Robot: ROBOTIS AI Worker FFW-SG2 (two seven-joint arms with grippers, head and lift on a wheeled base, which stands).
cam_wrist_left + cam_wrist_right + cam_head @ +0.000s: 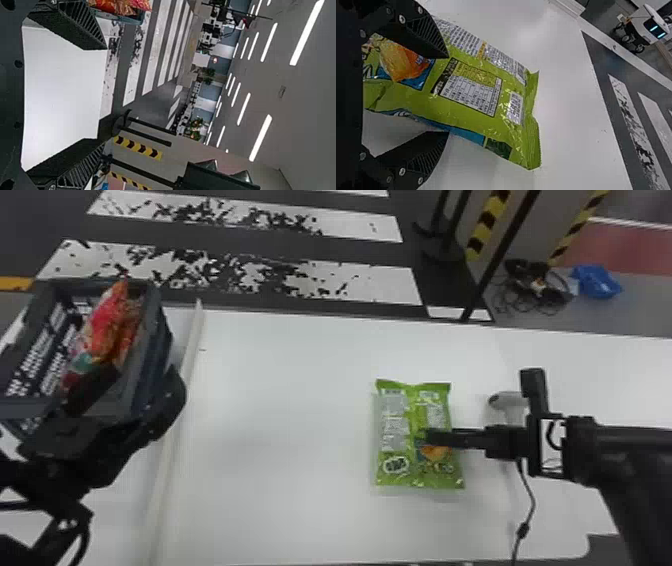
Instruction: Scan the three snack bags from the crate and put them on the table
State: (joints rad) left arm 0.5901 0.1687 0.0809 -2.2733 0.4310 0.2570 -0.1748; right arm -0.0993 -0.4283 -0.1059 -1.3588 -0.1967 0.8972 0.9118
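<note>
The right gripper's fingers are wide apart at the green bag, which lies on the table. The left gripper's fingers are also wide, by the crate holding red-orange packaging. The scanner is partly hidden near the right gripper.
</note>
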